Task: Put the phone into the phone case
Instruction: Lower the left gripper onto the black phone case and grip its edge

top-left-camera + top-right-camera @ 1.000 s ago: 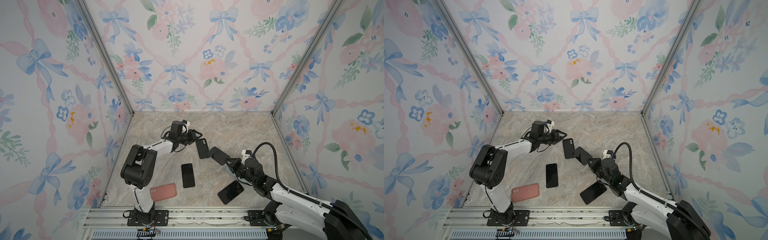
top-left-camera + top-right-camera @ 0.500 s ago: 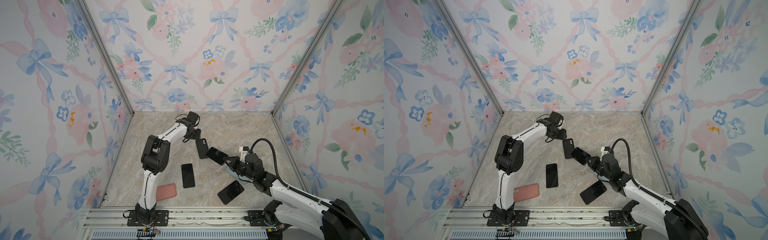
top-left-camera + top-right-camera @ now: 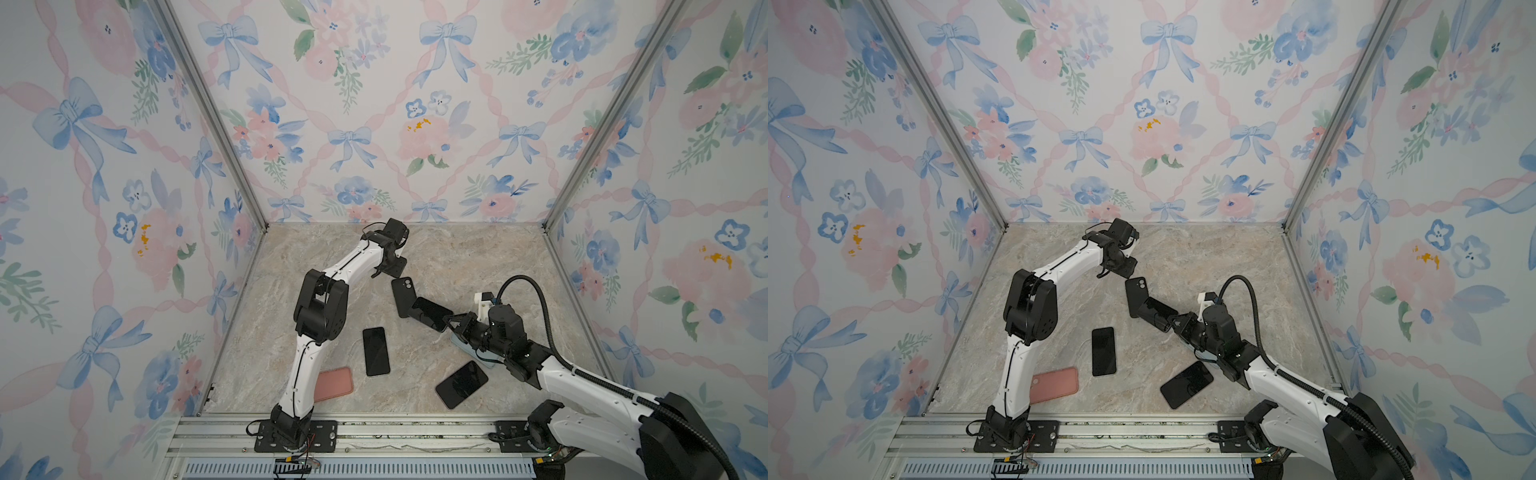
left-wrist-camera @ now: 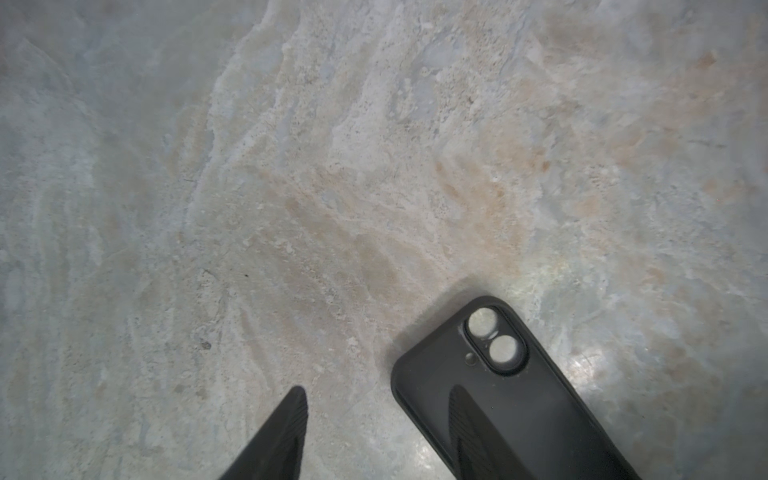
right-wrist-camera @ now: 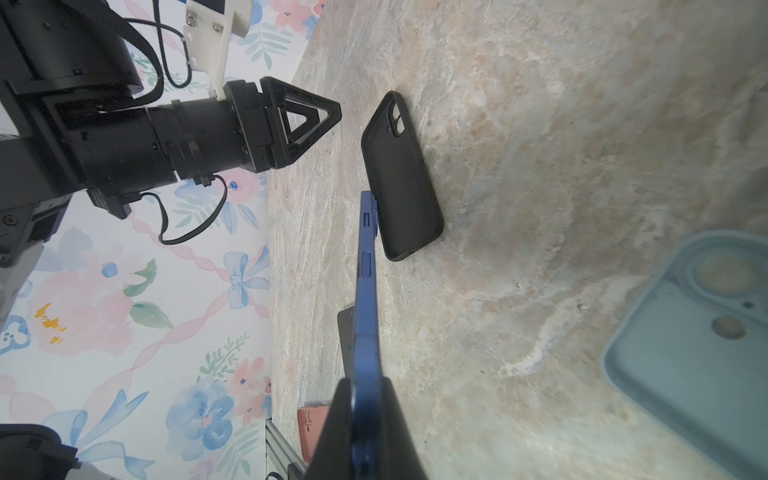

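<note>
A black phone case lies flat on the marble floor, and the floor shows through its two camera holes. My right gripper is shut on a dark blue phone, held on edge, its far end at the case's near end. My left gripper stands open at the case's camera end. One finger is over the case's open side, the other over bare floor. It holds nothing.
A black phone lies mid-floor and another lies near the front. A pink case sits by the left arm's base. A pale blue case lies beside my right gripper. Patterned walls close three sides.
The left arm has swung round and descended, bringing its gripper to the case's camera end, and its jaws have opened a little wider. The right gripper and phone have shifted slightly toward the case.
</note>
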`<state>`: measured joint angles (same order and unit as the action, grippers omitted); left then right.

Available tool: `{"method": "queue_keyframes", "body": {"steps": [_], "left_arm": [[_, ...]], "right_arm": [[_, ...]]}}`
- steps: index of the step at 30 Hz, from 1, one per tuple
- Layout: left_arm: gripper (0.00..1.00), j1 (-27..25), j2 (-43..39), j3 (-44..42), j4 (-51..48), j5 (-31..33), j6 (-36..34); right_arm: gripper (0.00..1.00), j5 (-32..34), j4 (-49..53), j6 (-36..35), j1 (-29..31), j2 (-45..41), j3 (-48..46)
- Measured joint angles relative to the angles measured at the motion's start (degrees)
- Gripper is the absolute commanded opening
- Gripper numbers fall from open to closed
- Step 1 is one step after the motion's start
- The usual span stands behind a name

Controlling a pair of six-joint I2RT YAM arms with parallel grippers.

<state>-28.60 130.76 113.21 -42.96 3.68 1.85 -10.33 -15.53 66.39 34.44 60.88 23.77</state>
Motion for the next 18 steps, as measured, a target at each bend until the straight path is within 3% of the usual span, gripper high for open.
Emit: {"method": "queue_keyframes", "body": {"steps": [9, 18], "left_arm": [[0.54, -2.03, 2.60, 1.92, -0.98, 0.37, -1.51], [0.39, -2.12, 3.48, 2.05, -1.14, 0.39, -1.68]], "right_arm": [[0.00, 0.02, 1.84, -0.07, 0.00, -0.37, 0.66], [0.00, 0.02, 2.08, -0.07, 0.00, -0.63, 0.66]]}}
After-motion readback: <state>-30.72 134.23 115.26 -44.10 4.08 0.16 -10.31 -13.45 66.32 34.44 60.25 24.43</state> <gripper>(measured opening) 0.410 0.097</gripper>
